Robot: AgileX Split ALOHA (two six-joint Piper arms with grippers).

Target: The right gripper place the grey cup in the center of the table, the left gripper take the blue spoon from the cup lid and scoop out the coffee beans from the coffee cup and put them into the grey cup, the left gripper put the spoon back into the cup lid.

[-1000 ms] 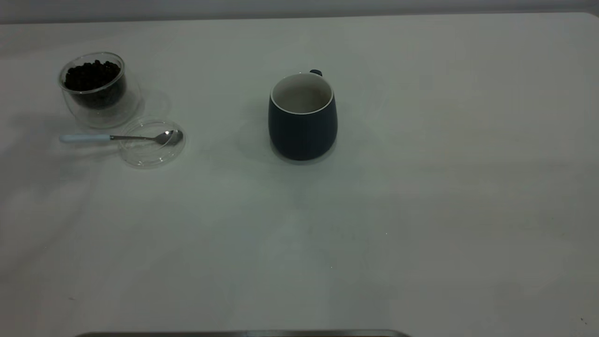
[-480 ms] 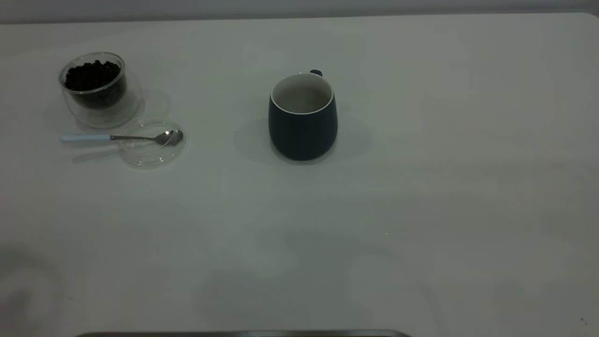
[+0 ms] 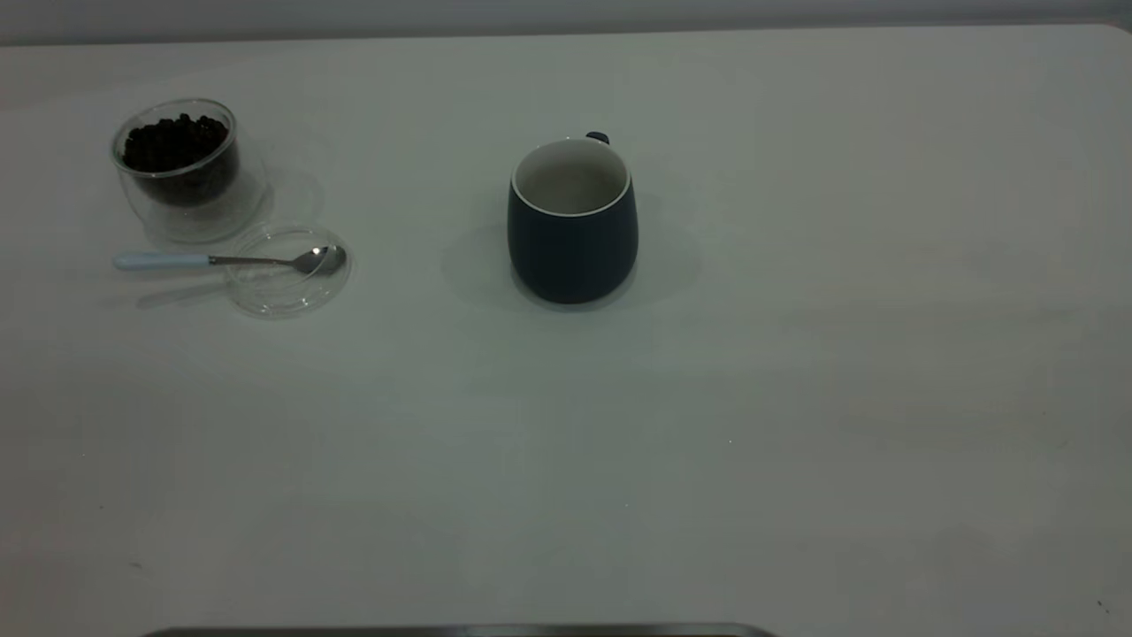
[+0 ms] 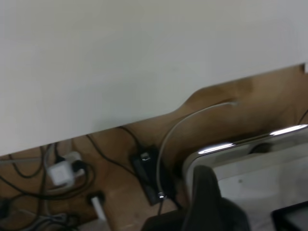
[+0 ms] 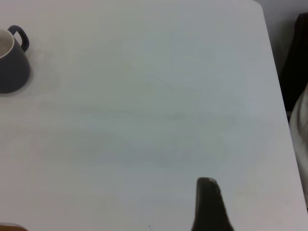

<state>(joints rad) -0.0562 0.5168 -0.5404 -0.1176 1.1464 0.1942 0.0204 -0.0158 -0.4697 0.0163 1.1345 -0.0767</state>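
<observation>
Grey cup (image 3: 572, 221) stands upright near the middle of the worktop (image 3: 796, 398), its white inside showing bare and its small loop handle turned to the far side; the right wrist view catches it too (image 5: 12, 60), well apart from that arm. No brand, label or writing can be read on it or on anything else.

Far off at the exterior view's left stands the coffee cup (image 3: 181, 168), clear glass, with the coffee beans (image 3: 175, 141) heaped dark inside. Just beside it, nearer the camera, lies the cup lid (image 3: 285, 270), flat on the worktop. The blue spoon (image 3: 230, 260) rests across it, metal bowl inside the lid's rim and the pale handle reaching out over the rim toward the left edge.

Neither arm shows in the exterior view. In the left wrist view one dark finger of the left pincer (image 4: 211, 202) shows, off the worktop's edge, above a wooden floor (image 4: 216, 110) with cables and a power strip (image 4: 149, 175). One dark finger of the right pincer (image 5: 209, 204) shows above bare worktop. How far either pincer is open I cannot tell; nothing is seen in their grasp.

Compared with a second ago, cup, spoon, lid and beans lie exactly as they did; only the soft shadows over the worktop's left and near side have gone.
</observation>
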